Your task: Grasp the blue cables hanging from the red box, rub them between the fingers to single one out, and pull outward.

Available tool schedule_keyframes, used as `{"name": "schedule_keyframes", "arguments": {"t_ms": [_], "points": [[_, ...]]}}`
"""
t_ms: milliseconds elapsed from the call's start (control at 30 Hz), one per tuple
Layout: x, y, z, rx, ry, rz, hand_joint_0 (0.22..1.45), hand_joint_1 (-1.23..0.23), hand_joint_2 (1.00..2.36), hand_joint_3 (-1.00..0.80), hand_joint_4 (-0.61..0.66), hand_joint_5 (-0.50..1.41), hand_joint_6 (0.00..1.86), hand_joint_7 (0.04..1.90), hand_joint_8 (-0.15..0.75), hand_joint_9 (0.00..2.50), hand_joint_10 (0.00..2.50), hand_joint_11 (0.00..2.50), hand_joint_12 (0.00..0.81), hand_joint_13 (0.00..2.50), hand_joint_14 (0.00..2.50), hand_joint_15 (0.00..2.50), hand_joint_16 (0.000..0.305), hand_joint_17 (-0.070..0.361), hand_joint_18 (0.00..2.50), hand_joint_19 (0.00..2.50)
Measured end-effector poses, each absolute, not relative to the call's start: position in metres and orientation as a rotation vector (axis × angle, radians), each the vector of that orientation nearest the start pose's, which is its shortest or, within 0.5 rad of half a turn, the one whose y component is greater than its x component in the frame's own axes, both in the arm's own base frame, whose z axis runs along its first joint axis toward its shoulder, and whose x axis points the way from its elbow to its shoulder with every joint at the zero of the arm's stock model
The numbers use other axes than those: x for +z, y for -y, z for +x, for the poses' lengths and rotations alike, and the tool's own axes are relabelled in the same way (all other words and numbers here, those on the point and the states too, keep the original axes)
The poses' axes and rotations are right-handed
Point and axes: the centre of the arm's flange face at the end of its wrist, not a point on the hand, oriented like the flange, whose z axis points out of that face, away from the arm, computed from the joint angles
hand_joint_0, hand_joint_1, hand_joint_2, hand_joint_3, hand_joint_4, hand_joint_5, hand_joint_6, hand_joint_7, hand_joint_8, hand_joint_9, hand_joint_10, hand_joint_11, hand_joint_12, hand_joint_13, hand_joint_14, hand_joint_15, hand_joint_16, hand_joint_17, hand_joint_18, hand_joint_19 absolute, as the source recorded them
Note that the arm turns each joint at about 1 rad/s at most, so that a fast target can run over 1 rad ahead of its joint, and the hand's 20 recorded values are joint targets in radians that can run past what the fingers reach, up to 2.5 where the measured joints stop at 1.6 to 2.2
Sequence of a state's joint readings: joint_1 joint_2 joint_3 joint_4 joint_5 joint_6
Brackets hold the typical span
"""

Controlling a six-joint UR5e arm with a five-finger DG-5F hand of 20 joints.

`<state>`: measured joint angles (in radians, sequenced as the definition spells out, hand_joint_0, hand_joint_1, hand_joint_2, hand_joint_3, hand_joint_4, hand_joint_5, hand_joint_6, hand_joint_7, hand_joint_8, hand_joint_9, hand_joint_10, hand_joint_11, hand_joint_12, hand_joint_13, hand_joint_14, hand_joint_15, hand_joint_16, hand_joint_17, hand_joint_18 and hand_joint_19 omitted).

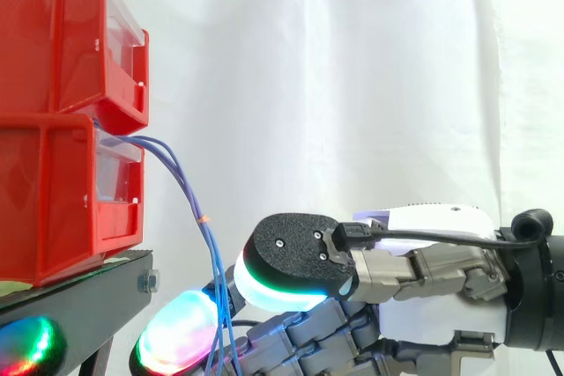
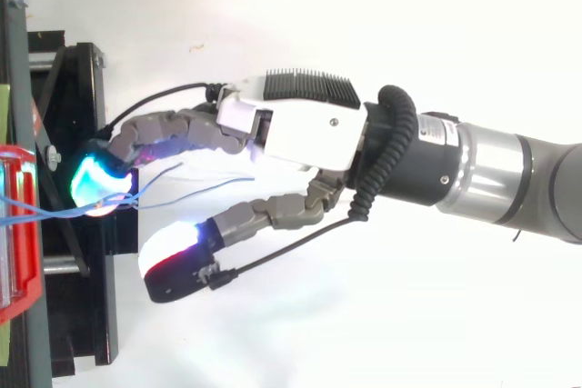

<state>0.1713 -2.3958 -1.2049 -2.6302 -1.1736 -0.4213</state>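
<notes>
The robot hand (image 2: 300, 134) is unclenched, thumb well apart from its fingertips (image 2: 95, 184). The thin blue cables (image 1: 205, 222) hanging from the red plastic box (image 1: 53, 191) only brush one pad, so a closing pinch may push them aside and miss.

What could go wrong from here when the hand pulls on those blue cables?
Several blue cables run bunched together past the hand, so a pull might bring more than one. They come out of the lower red bin, which rests on the black stand under the upper red bin; a hard pull might drag or tip the stack.
</notes>
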Motion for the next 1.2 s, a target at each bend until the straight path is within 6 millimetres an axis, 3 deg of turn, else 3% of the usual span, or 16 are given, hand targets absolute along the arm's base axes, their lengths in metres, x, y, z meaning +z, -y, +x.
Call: {"name": "schedule_keyframes", "arguments": {"t_ms": [367,667,967,1200], "points": [[0.186,0.031,0.781,0.809,-1.165,1.052,0.57,-0.68,1.01,-0.43,0.25,-0.12,0.5,1.26,0.276,0.57,0.01,0.17,0.402,0.53,0.01,0.39,0.052,0.116,0.38,0.53],[0.205,0.038,0.787,0.818,-1.187,1.097,0.59,-0.69,1.01,-0.36,0.21,-0.16,0.67,1.05,0.274,0.59,0.01,0.2,0.401,0.56,0.01,0.4,0.051,0.115,0.41,0.54],[0.216,0.045,0.781,0.771,-1.29,1.146,0.56,-0.66,1.01,-0.43,0.24,-0.15,0.61,1.11,0.278,0.58,0.01,0.21,0.409,0.55,0.02,0.41,0.053,0.118,0.41,0.55],[0.236,0.058,0.777,0.756,-1.281,1.147,0.56,-0.65,1.0,-0.46,0.24,-0.14,0.59,1.14,0.287,0.6,0.01,0.22,0.408,0.56,0.02,0.41,0.053,0.118,0.42,0.56]]}}
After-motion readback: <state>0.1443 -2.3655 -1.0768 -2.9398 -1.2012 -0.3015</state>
